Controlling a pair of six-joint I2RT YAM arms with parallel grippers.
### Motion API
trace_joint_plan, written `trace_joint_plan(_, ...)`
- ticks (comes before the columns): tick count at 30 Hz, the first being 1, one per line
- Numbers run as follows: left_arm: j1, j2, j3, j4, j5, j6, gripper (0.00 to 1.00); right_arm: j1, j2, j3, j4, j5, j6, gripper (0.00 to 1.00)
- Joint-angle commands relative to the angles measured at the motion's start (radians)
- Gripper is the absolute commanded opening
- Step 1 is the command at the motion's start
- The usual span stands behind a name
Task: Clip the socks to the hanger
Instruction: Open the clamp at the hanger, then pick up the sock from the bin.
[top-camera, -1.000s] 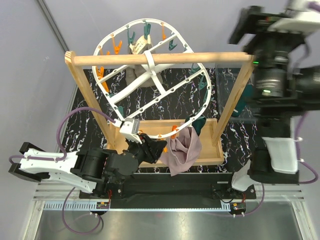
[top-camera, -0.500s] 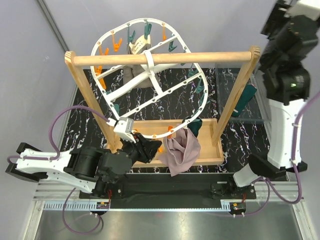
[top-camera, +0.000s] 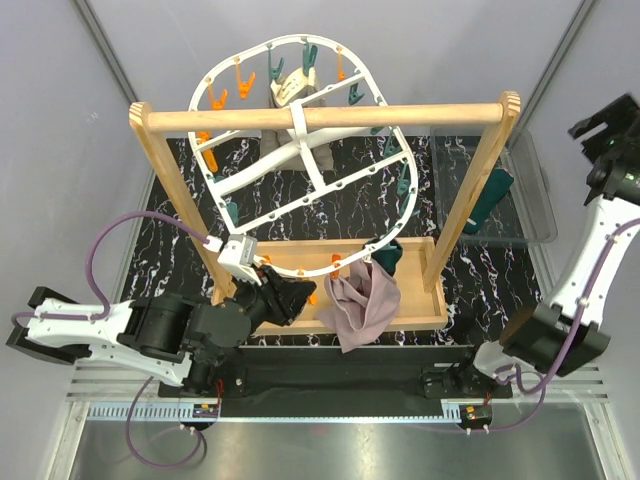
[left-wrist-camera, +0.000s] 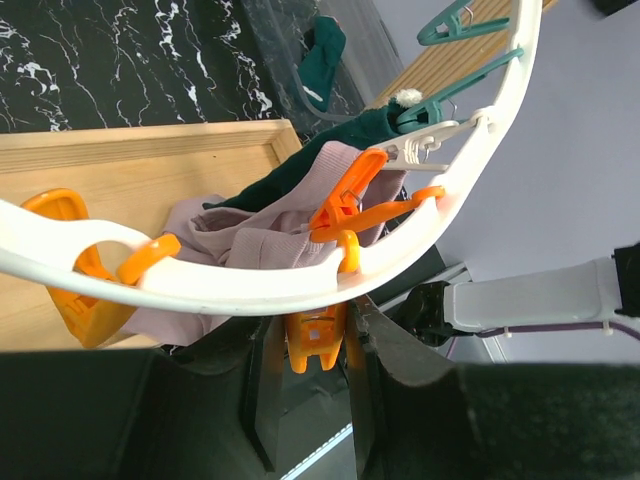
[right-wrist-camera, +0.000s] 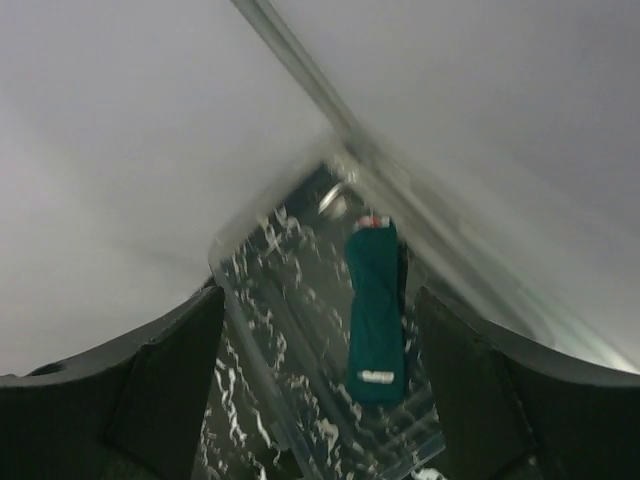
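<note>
On the black marbled bench (top-camera: 330, 215), the wooden rail stand (top-camera: 320, 118) carries the hanger (left-wrist-camera: 250, 288), and at its near rim a mauve sock (top-camera: 360, 305) and a dark teal sock (top-camera: 390, 255) hang together, apparently clipped. My left gripper (left-wrist-camera: 310, 360) is clamped tight on an orange clothespin (left-wrist-camera: 315, 340) at that rim, just beside them. Another teal sock (right-wrist-camera: 375, 310) lies unclipped in the clear bin (top-camera: 535, 200), below my raised right gripper (right-wrist-camera: 315, 390), whose jaws stand wide and empty, so I judge the task partly done.

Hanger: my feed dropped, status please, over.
Left gripper shut on orange clothespin on hanger near rim. Right gripper open, aimed at bin with teal sock. Pink sock hangs beside the clothespin.
</note>
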Motion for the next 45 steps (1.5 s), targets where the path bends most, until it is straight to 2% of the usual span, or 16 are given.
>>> trace_joint_plan(1, -0.004, -0.011, -0.024, 0.048, 0.014, -0.002, 0.00, -0.032, 0.060, -0.147, 0.087, -0.229, 0.126, 0.85)
trace_joint_plan(5, -0.002, -0.018, -0.054, 0.071, 0.030, -0.012, 0.00, -0.031, 0.120, -0.304, 0.184, -0.272, 0.190, 0.90)
trace_joint_plan(9, -0.002, -0.024, -0.086, 0.117, 0.044, 0.003, 0.00, -0.016, 0.218, -0.358, 0.242, -0.303, 0.223, 0.90)
trace_joint_plan(15, -0.002, -0.040, -0.123, 0.168, 0.047, 0.034, 0.00, 0.111, 0.319, -0.326, 0.249, -0.173, 0.142, 0.89)
trace_joint_plan(23, -0.004, -0.038, -0.117, 0.194, 0.051, 0.075, 0.00, 0.181, 0.503, -0.199, 0.189, 0.037, 0.048, 0.88)
trace_joint_plan(25, -0.004, -0.034, -0.120, 0.199, 0.054, 0.075, 0.00, 0.188, 0.546, -0.160, 0.186, 0.111, 0.017, 0.84)
trace_joint_plan(28, -0.004, -0.029, -0.119, 0.206, 0.053, 0.080, 0.00, 0.188, 0.632, -0.110, 0.177, 0.105, 0.002, 0.76)
trace_joint_plan(33, -0.002, -0.026, -0.122, 0.200, 0.064, 0.060, 0.00, 0.202, 0.788, 0.030, 0.143, 0.091, 0.016, 0.74)
trace_joint_plan(39, -0.004, -0.017, -0.116, 0.173, 0.062, 0.038, 0.00, 0.245, 0.876, 0.110, 0.130, 0.127, 0.010, 0.71)
trace_joint_plan(44, -0.002, -0.012, -0.113, 0.171, 0.061, 0.037, 0.00, 0.262, 0.925, 0.182, 0.071, 0.188, -0.001, 0.54)
trace_joint_plan(45, -0.004, -0.014, -0.111, 0.167, 0.061, 0.035, 0.00, 0.264, 0.939, 0.193, 0.054, 0.202, -0.007, 0.42)
